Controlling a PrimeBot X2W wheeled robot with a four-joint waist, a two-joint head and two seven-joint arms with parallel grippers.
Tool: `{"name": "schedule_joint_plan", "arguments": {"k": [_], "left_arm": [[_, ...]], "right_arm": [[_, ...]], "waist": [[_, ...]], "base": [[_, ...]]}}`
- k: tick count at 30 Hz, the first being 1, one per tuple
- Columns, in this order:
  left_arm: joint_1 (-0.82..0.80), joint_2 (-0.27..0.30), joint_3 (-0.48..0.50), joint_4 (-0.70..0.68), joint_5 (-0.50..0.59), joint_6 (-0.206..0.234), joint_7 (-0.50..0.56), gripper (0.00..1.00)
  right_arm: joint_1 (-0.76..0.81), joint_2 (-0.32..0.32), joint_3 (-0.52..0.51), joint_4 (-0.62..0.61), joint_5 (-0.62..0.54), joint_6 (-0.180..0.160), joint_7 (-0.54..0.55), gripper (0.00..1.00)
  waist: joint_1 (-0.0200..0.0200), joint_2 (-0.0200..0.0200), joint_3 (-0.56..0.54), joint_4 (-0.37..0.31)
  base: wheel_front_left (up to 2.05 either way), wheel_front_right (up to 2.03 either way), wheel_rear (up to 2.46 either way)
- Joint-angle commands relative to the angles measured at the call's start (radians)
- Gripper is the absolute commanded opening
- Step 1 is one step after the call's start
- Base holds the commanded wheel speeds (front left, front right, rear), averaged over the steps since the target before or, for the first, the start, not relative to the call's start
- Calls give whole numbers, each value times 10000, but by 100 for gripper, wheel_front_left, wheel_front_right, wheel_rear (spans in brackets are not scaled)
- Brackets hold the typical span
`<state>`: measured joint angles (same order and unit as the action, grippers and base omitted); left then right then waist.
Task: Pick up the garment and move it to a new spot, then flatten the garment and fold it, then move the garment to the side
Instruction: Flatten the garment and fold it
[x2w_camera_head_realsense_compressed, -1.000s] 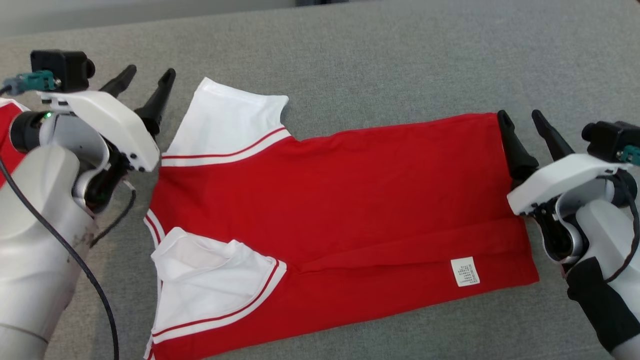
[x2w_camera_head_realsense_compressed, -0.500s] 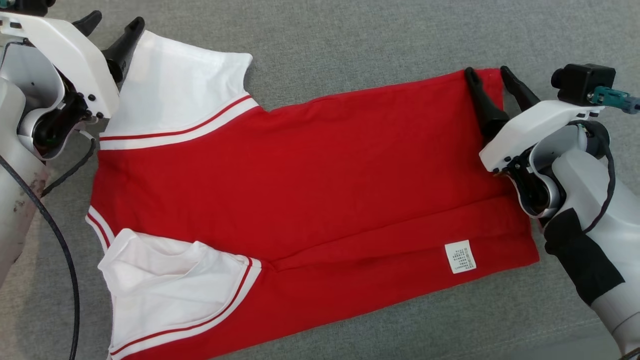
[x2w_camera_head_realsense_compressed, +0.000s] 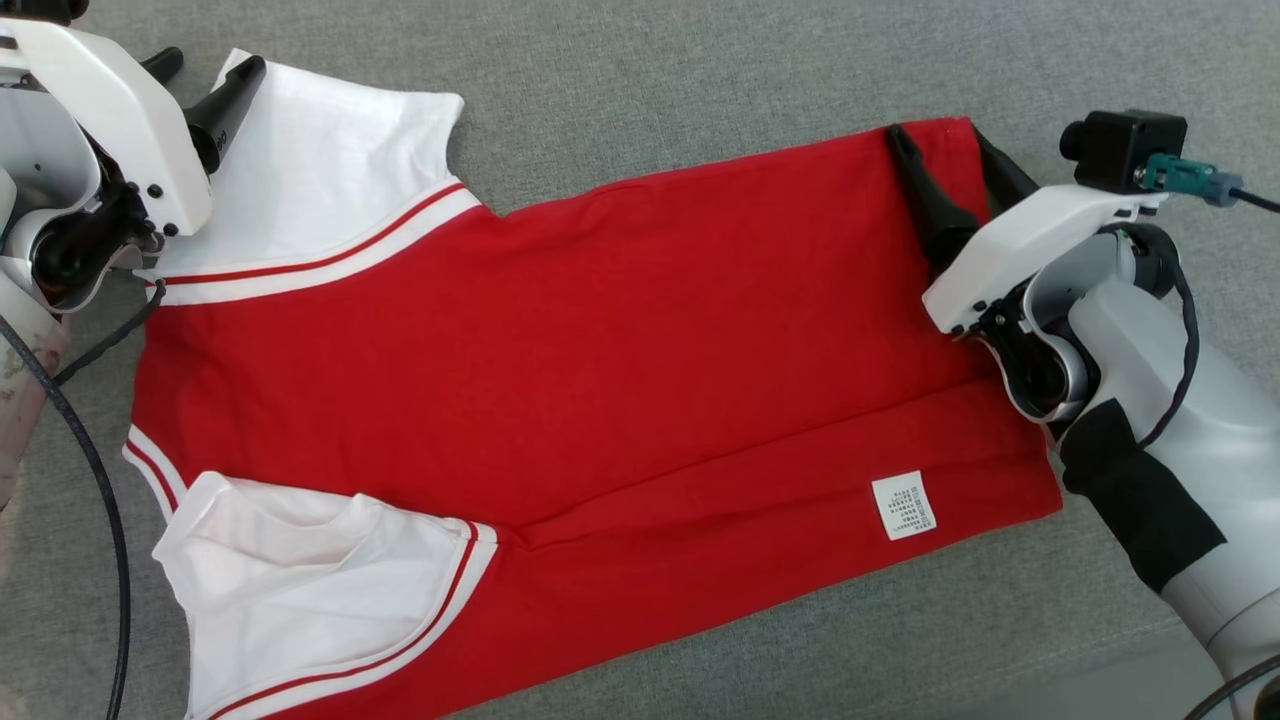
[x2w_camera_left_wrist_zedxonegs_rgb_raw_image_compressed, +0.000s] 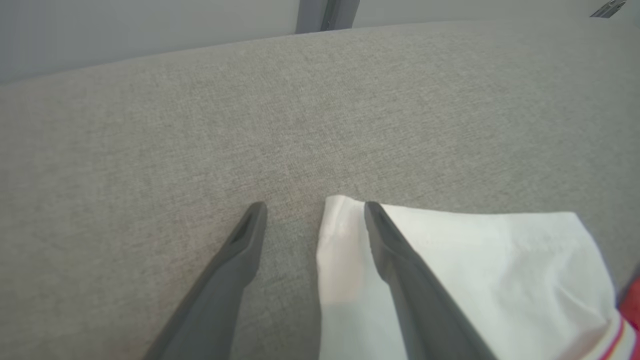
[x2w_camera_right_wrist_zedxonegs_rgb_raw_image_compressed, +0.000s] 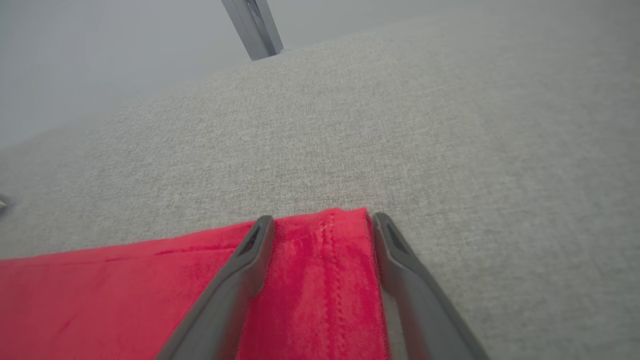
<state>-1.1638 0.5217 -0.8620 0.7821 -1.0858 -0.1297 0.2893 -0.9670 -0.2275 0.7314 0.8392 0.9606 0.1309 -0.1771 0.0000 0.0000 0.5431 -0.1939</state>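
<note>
The garment (x2w_camera_head_realsense_compressed: 600, 330) is a red shirt with white sleeves, lying flat on the grey cloth surface with a white label (x2w_camera_head_realsense_compressed: 903, 505) near its front hem. My left gripper (x2w_camera_head_realsense_compressed: 205, 70) is open at the far white sleeve (x2w_camera_head_realsense_compressed: 330, 170). In the left wrist view the gripper (x2w_camera_left_wrist_zedxonegs_rgb_raw_image_compressed: 315, 207) straddles the sleeve's corner (x2w_camera_left_wrist_zedxonegs_rgb_raw_image_compressed: 340, 235), one finger over the white cloth. My right gripper (x2w_camera_head_realsense_compressed: 935, 135) is open at the far hem corner. Seen from the right wrist, the right gripper (x2w_camera_right_wrist_zedxonegs_rgb_raw_image_compressed: 322, 219) has the red corner (x2w_camera_right_wrist_zedxonegs_rgb_raw_image_compressed: 320, 280) between its fingers.
The grey cloth surface (x2w_camera_head_realsense_compressed: 700, 80) stretches well beyond the garment on the far side. A black cable (x2w_camera_head_realsense_compressed: 100, 500) hangs beside my left arm. Past the surface's far edge stands a metal post (x2w_camera_right_wrist_zedxonegs_rgb_raw_image_compressed: 252, 27), in front of a pale wall.
The head camera has shifted. Both grippers, which stood just off the garment's ends, now straddle its far corners: left at the sleeve, right at the hem. Both stay open.
</note>
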Motion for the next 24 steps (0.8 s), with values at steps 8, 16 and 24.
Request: {"name": "schedule_joint_plan", "arguments": {"k": [8,16,24], "left_arm": [[-351,211,-527,132,-396,-15,181,100],[-529,270,-1006,84,-757,-15,257,0],[-700,380,-1419,-13,-1061,-15,-1,0]], "right_arm": [[-249,109,509,282,367,2,-138,100],[-391,204,916,491,741,2,-257,44],[-514,135,1285,512,1071,4,-441,0]], "waist": [[0,0,273,-89],[0,0,286,-92],[0,0,240,-39]], "base": [[0,0,0],[0,0,0],[0,0,0]]}}
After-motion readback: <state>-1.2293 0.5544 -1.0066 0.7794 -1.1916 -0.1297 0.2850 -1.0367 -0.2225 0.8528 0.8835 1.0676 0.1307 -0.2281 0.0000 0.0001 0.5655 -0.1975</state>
